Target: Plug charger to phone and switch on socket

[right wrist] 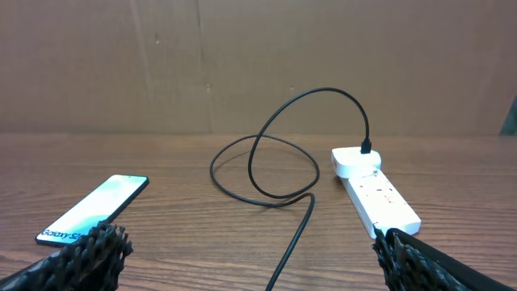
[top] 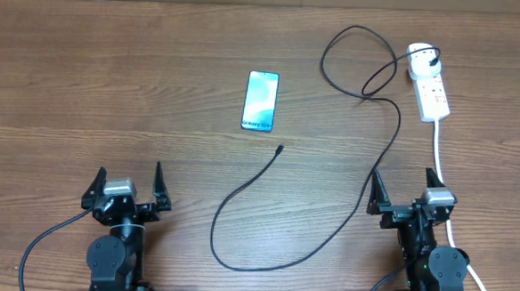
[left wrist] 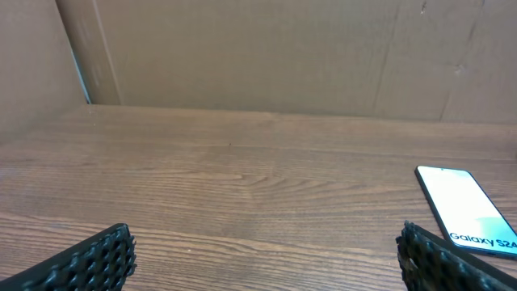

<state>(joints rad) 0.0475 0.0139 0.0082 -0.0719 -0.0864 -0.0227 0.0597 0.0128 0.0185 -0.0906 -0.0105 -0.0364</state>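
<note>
Plainly, charger plug (top: 280, 149) lies near phone (top: 261, 100) (left gripper (top: 130, 170), right gripper (top: 402, 173) agape)

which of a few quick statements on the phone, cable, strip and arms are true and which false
1. The phone lies screen up, lit. True.
2. The cable has its tip in the phone. False: the tip lies on the table, apart from the phone.
3. The adapter sits in the strip. True.
4. The left gripper holds the cable. False: its jaws are open and empty.
5. The right gripper has open jaws. True.
</note>
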